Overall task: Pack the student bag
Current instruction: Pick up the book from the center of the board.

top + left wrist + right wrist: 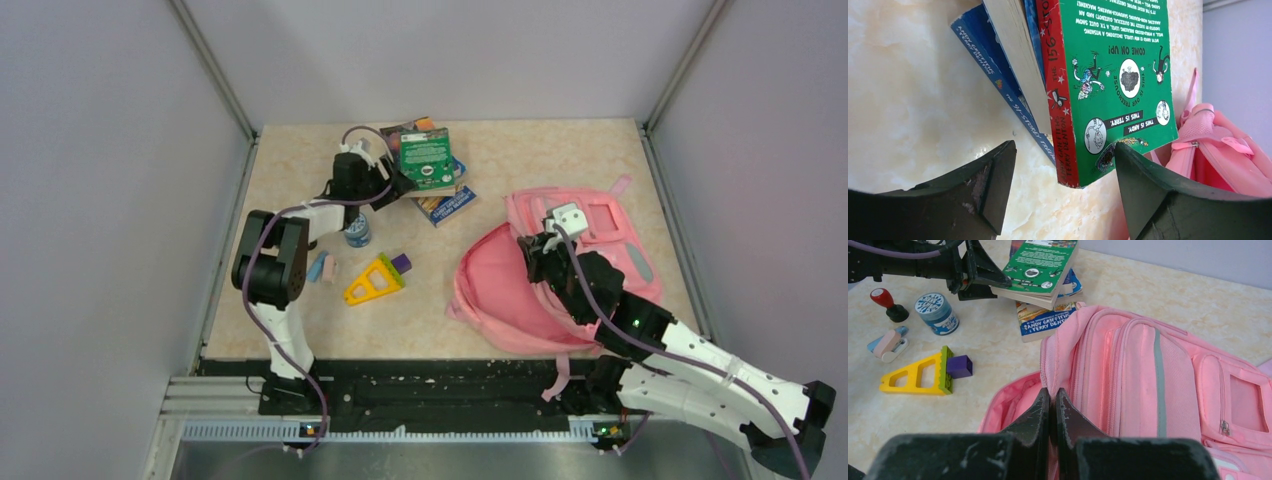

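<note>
The student bag [497, 290] [1148, 385] [1218, 150] lies at the right of the table, its main compartment gaping towards the left. My right gripper [530, 250] [1053, 392] is shut on the pink fabric edge of that opening. A green book [428, 155] [1113, 75] [1040, 262] tops a stack at the back, above a blue book [447, 203] [1045, 320]. My left gripper [385, 175] [1065, 150] is open at the stack's left side. The green book's corner reaches between its fingers and touches the right one, with a wide gap to the left one.
A blue-lidded jar [357, 232] [938, 312] and a red-handled stamp [885, 302] stand beside the left arm. Nearer lie a pink and blue eraser-like piece [322, 267] and a yellow triangular brick [375, 282] [918, 375] with a purple block [959, 366]. Grey walls enclose the table.
</note>
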